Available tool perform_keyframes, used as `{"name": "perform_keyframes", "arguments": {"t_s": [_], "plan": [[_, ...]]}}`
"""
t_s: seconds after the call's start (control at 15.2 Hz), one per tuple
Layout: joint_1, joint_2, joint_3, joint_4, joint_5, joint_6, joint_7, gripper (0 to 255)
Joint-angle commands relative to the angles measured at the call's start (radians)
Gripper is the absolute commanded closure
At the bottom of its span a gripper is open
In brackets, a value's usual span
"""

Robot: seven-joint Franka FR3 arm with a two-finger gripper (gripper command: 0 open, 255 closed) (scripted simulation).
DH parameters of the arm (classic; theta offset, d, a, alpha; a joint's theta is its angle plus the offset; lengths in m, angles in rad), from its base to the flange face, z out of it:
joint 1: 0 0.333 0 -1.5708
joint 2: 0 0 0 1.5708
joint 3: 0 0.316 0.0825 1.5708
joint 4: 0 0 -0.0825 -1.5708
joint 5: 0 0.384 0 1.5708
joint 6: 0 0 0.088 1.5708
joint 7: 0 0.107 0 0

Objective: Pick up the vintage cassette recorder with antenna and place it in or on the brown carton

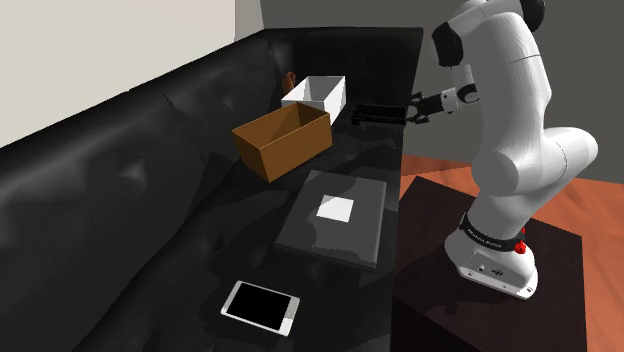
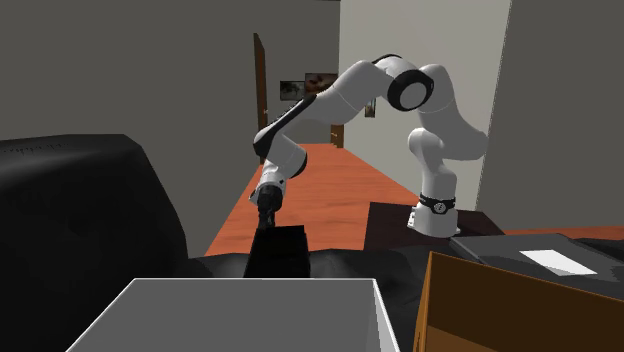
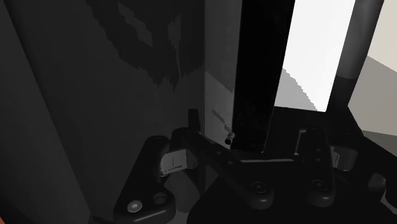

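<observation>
Closest to the shoulder camera, a tablet (image 1: pixel 260 305) lies flat on the black sofa (image 1: pixel 100 200), near the seat's outer edge. Past it I see a flat dark grey case (image 1: pixel 340 245) with a white label, then the open-topped brown carton (image 1: pixel 290 155), and just behind that a white box (image 1: pixel 300 101), also open.

My claw (image 1: pixel 408 112) is clamped on one end of the black cassette recorder (image 1: pixel 378 113). The recorder sticks out level from it toward the white box, low over the seat's outer edge. I cannot tell whether it touches the cushion.

From the second exterior view the recorder (image 2: pixel 278 252) hangs under the claw (image 2: pixel 266 215), with the white box (image 2: pixel 200 320) and the carton (image 2: pixel 500 315) in the foreground.

At the wrist the recorder (image 3: pixel 254 76) runs straight out from the claw (image 3: pixel 248 149).

The carton's mouth is unobstructed, and a bare strip of seat separates it from the case.
</observation>
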Motion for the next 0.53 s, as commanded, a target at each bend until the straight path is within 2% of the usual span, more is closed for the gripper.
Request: {"name": "perform_keyframes", "arguments": {"t_s": [0.0, 0.46], "plan": [[0.006, -0.016, -0.008, -0.005, -0.009, 0.001, 0.010, 255], [0.035, -0.089, -0.042, -0.022, -0.052, 0.005, 0.058, 255]]}}
